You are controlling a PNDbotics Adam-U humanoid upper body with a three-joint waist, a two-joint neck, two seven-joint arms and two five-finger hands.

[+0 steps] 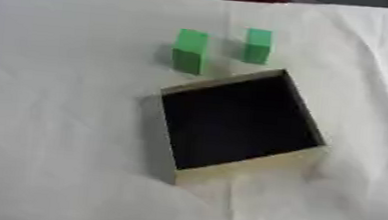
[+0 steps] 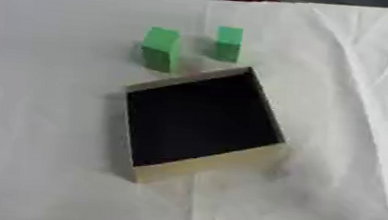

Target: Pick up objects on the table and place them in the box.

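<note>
Two green blocks stand upright on the counter (image 1: pixel 65 121), both roughly cube-shaped. The left block (image 1: pixel 189 50) is the larger in view and stands just beyond the far left corner of the box (image 1: pixel 245 170), near it but not touching. The right block (image 1: pixel 257 46) stands slightly farther back, apart from its neighbour with a clear gap between them. The box lies open at the middle of the counter, turned askew so that one corner points toward the far right; its inside is dark and its near wall is pale. Both eye views show the same layout with nothing extra in either. A wrinkled white cloth covers the counter, with open room on all sides of the blocks and the box. Neither hand appears in either view, so their state cannot be told.
</note>
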